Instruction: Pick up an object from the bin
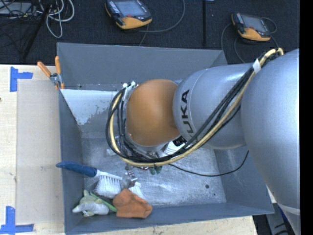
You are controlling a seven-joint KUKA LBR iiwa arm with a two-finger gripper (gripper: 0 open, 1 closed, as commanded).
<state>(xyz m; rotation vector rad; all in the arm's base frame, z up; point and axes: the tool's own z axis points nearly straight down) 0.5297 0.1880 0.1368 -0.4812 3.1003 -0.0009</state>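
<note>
— What lies at the left of the bin (68, 131)?

— One brush (93, 174) with a blue handle, in the near left corner. Its long axis runs left to right, dipping a little toward the right. The handle points left and the white bristle head is at the right end.

— And below it?

— One pale green-and-white soft thing (92, 203) against the near wall, and just to its right one orange lump (132, 204). That makes three things, each a single one, bunched close together.

— Where is the tool (131, 176)?

— Low over the floor, just beside the bristle head and above the orange lump. I cannot tell whether it is apart or together.

— The arm (220, 111)?

— It comes in from the right, bent down into the bin, its rounded orange cover (149, 111) uppermost and cables (116, 131) looped round the wrist.
</note>
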